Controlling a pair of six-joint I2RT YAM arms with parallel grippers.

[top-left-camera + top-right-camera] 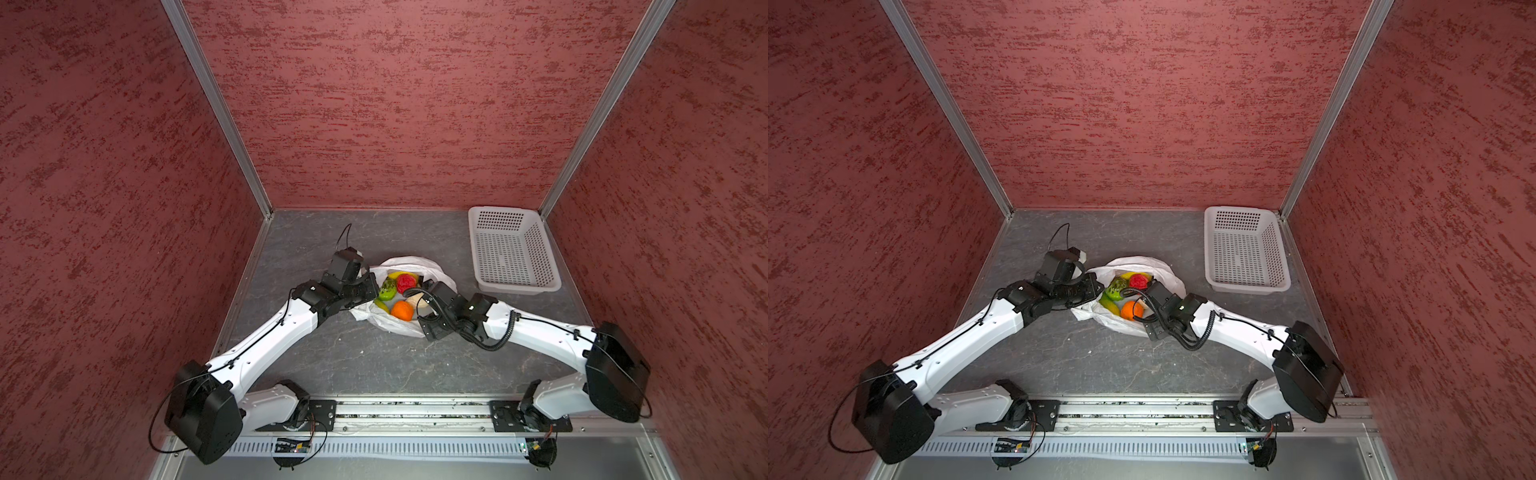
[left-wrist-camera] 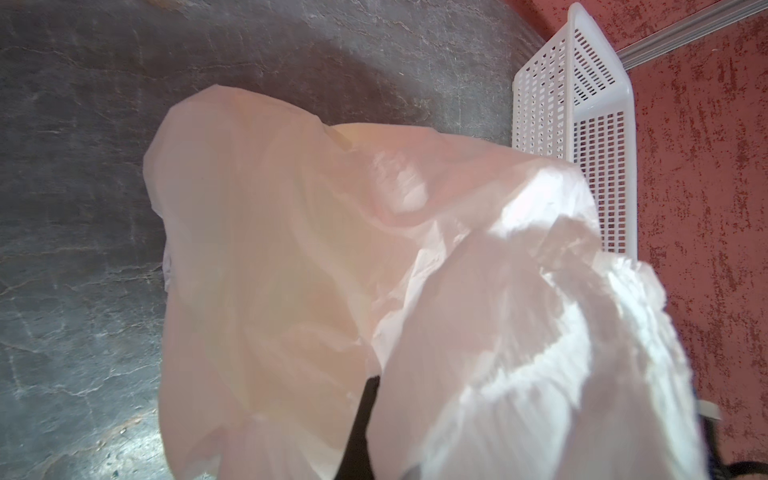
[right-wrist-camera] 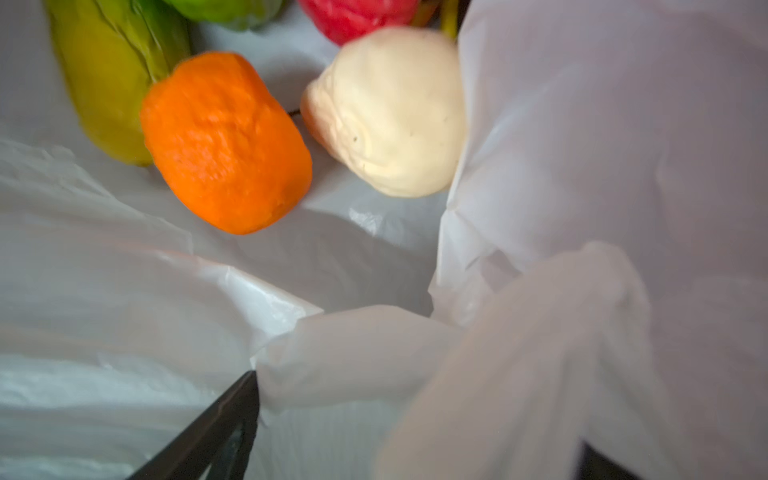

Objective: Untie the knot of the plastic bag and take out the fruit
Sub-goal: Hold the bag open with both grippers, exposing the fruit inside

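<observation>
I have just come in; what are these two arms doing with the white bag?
The plastic bag lies on the table with its mouth open, and the toy fruit lies inside it. The left gripper is shut on the bag's left edge. The right gripper, jaws open, reaches into the bag next to the beige fruit and the orange. No fruit is in the white basket at the back right.

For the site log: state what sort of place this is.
Probably a robot test booth, not a home: a left arm and right arm bolted to a metal rail, red panel walls boxing in a grey table, toy fruit in a plastic bag.
</observation>
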